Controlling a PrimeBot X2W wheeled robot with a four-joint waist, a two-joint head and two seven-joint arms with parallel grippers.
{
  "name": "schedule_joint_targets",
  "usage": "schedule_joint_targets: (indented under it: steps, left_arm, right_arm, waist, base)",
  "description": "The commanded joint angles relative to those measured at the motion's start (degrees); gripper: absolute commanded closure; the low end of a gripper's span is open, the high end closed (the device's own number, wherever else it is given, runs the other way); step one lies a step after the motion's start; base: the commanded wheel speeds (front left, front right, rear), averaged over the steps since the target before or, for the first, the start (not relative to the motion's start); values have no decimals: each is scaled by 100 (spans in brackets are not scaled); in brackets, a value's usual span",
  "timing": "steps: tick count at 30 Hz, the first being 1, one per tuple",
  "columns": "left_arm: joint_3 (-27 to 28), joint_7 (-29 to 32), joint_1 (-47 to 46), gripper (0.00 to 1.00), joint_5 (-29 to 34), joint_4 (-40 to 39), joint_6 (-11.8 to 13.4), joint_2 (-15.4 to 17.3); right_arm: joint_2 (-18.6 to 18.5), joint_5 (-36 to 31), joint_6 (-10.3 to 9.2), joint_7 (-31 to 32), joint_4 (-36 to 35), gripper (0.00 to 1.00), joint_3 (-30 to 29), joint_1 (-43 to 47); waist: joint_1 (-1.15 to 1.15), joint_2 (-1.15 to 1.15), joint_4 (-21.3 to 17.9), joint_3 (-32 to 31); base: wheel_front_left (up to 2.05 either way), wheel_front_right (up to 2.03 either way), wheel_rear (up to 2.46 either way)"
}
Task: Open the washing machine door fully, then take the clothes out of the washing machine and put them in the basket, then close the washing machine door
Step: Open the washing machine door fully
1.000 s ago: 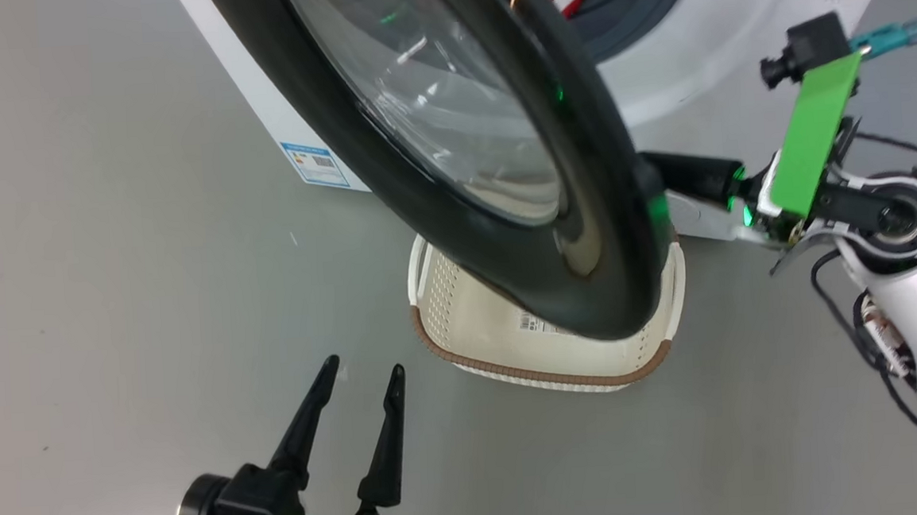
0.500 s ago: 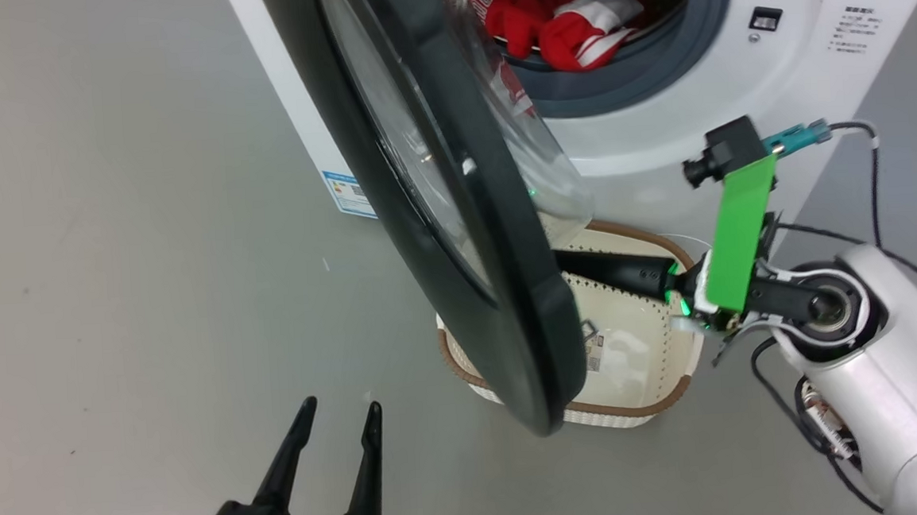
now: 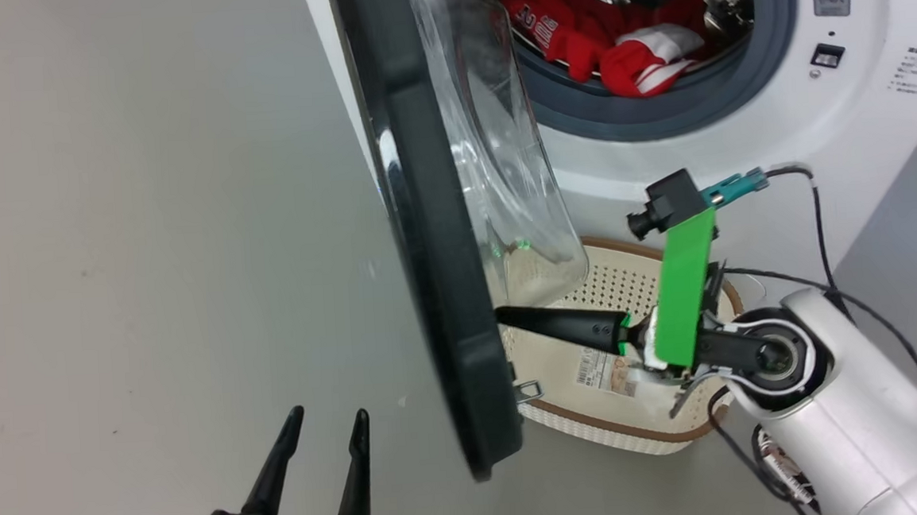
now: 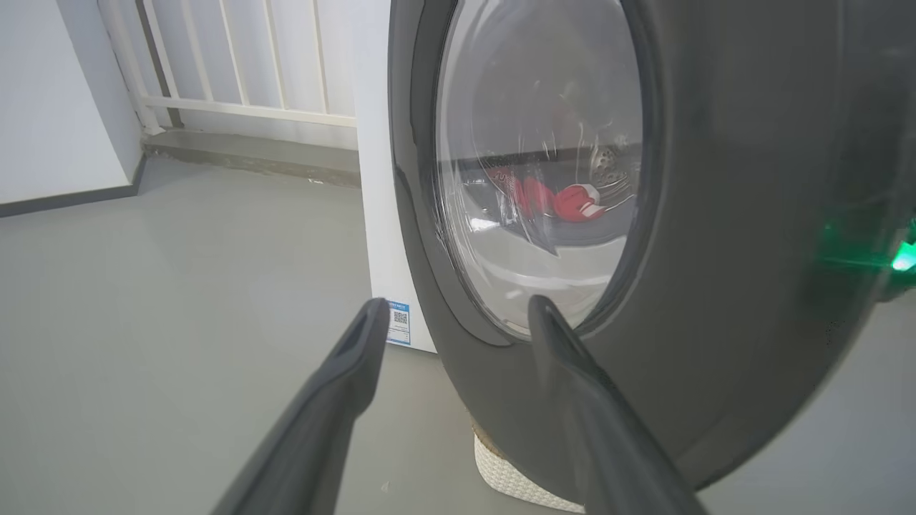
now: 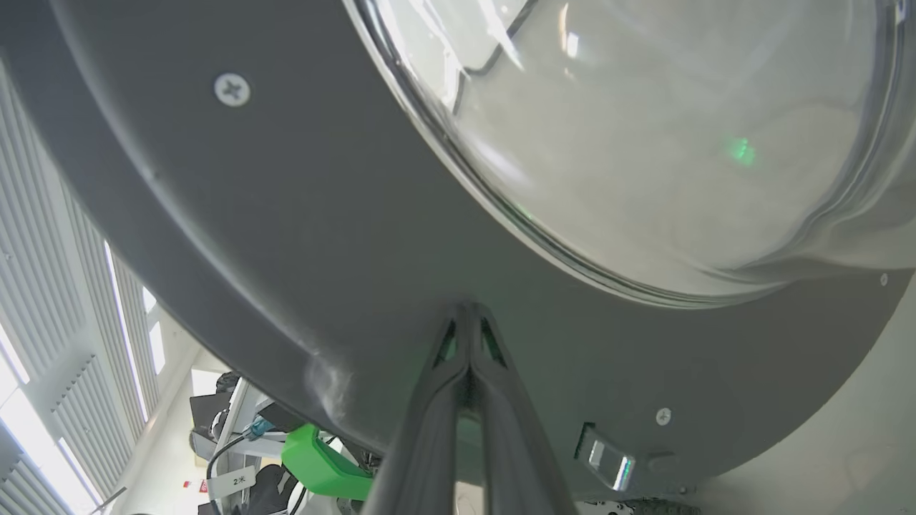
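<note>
Found edge-on down the centre of the head view: the washing machine door (image 3: 434, 251), standing out from the front of the washing machine (image 3: 857, 130). Against 1 second back, swung much wider: then lying face-on across the opening, now clear of it. Some of that shift put down to a moved camera. Judged well open, not yet fully back.

Pressed on the door's inner face, on the grey rim beside the glass bowl: the right pincer (image 5: 469, 309), closed tip to tip, gripping nothing. Read as pushing, not pulling.

Parked at the lower left of the head view: the left pincer (image 3: 329, 413), spread wide, empty, apart from the door's outer face. No change of state noted there.

Now exposed at the upper right: the clothes (image 3: 581, 43), red with white trim, lying in the drum, untouched.

Sitting on the floor below the opening, lower centre-right: the basket (image 3: 612, 431), no garment seen inside, a paper label (image 3: 605, 372) on its bottom.

Meaning for the task: step 1 of 3 nearly done, removal not yet begun. Worth watching: door's lower edge passing close by the basket rim.
</note>
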Motion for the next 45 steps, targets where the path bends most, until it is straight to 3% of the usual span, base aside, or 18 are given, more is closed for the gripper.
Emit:
schedule_joint_targets:
  steps: [1,12,21,22,23,24,25,26,45]
  left_arm:
    - [225,-70,-23,0,-25,-151,51,58]
    - [303,-70,6,0,-9,-180,23,58]
    - [369,-70,-4,0,-4,-158,24,58]
    - [379,-70,-8,0,-6,-153,22,58]
    - [390,-70,-13,0,-6,-148,18,58]
    - [403,-70,-20,0,-4,-141,14,58]
    - [418,-70,-28,0,0,-133,9,58]
    - [436,-70,-35,0,5,-125,3,58]
    - [637,-70,26,0,168,2,-115,58]
  right_arm:
    - [219,-96,30,-57,-216,100,131,72]
    - [464,-150,30,-178,-163,100,271,19]
    - [443,-235,30,-381,-144,100,252,67]
    - [424,-260,30,-437,-147,98,239,86]
    - [400,-282,30,-482,-153,65,232,108]
    - [369,-309,30,-527,-167,54,230,131]
    - [333,-346,30,-591,-177,17,224,159]
    - [302,-370,30,-647,-179,0,222,194]
    - [-575,-833,30,-2318,79,0,394,1208]
  waist:
    - [0,0,114,-88]
    - [0,0,227,-107]
    - [0,0,172,-148]
    - [0,0,156,-154]
    - [0,0,138,-159]
    - [0,0,119,-164]
    - [0,0,98,-169]
    - [0,0,75,-176]
    - [0,0,-240,-296]
  base:
    - [0,0,0]
    - [0,0,0]
    - [0,0,0]
    - [0,0,0]
    - [0,0,0]
    - [0,0,0]
    - [0,0,0]
    - [0,0,0]
    - [0,0,0]
